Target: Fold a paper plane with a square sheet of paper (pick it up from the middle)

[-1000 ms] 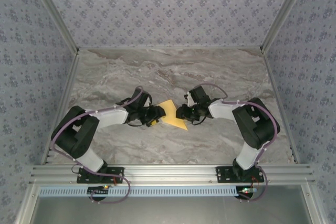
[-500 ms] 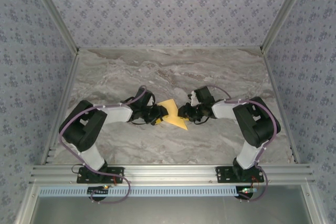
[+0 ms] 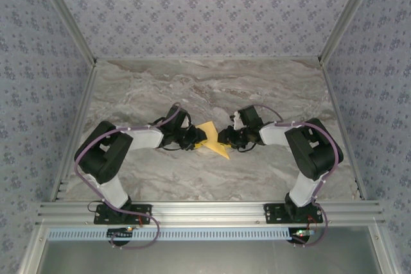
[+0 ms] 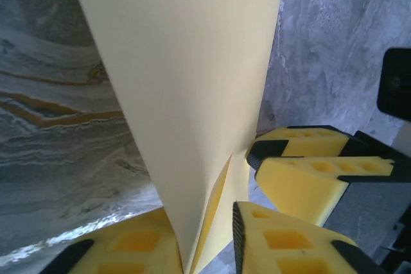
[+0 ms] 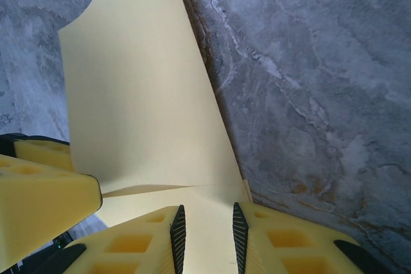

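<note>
Since a second ago my left arm has swung in toward the centre, and my left hand point(image 3: 192, 138) has been drawing together at the left edge of the square sheet of paper point(image 3: 211, 139); my right hand point(image 3: 226, 137) has barely shifted. The sheet sits near the middle of the surface point(image 3: 270, 88), bridged between both hands, so it lies to the right of my left hand and to the left of my right, equally close to each. From above it is only a small yellow wedge with a point aimed at the near edge. At the left wrist, the sheet point(image 4: 186, 81) runs straight away from my left hand point(image 4: 204, 248) as a doubled layer between the fingers; whether they bite yet I cannot tell. At the right wrist, a crease crosses the sheet point(image 5: 141, 107) just ahead of my right hand point(image 5: 205, 229), which I judge not clamped on it.
</note>
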You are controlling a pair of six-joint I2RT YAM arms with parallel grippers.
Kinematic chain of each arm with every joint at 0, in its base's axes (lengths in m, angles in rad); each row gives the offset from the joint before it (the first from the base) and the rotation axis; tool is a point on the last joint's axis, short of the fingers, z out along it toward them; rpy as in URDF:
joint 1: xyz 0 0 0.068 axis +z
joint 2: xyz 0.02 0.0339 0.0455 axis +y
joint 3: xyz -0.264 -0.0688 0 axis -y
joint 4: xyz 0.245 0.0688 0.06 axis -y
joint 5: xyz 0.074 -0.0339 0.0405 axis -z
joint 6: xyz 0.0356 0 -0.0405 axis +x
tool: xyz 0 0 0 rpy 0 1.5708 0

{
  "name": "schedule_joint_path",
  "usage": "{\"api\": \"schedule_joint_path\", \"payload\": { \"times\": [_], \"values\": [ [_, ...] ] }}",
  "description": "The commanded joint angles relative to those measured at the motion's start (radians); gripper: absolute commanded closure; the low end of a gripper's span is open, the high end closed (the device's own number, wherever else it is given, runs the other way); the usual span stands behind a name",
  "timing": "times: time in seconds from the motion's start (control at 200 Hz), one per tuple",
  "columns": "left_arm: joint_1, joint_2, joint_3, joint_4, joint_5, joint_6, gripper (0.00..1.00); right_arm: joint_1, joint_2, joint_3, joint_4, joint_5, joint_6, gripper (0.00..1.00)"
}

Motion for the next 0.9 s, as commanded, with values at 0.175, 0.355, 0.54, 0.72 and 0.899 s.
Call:
{"api": "schedule_joint_path", "payload": {
  "times": [0.175,0.355,0.54,0.72,0.899],
  "values": [
    [-0.018,0.013,0.064,-0.018,0.033,-0.010,0.90,0.081,-0.169,-0.039,-0.025,0.190,-0.234,0.56],
    [-0.021,0.004,0.104,-0.078,0.023,-0.012,0.91,0.225,-0.276,-0.113,0.001,0.535,-0.428,0.39],
    [-0.022,0.002,0.124,-0.124,0.015,-0.012,0.92,0.297,-0.327,-0.194,0.116,0.635,-0.593,0.39],
    [-0.022,-0.002,0.126,-0.134,0.014,-0.016,0.92,0.394,-0.312,-0.289,0.322,0.735,-0.836,0.45],
    [-0.023,-0.003,0.126,-0.130,0.015,-0.024,0.92,0.426,-0.235,-0.289,0.421,0.817,-0.926,0.51]
  ]
}}
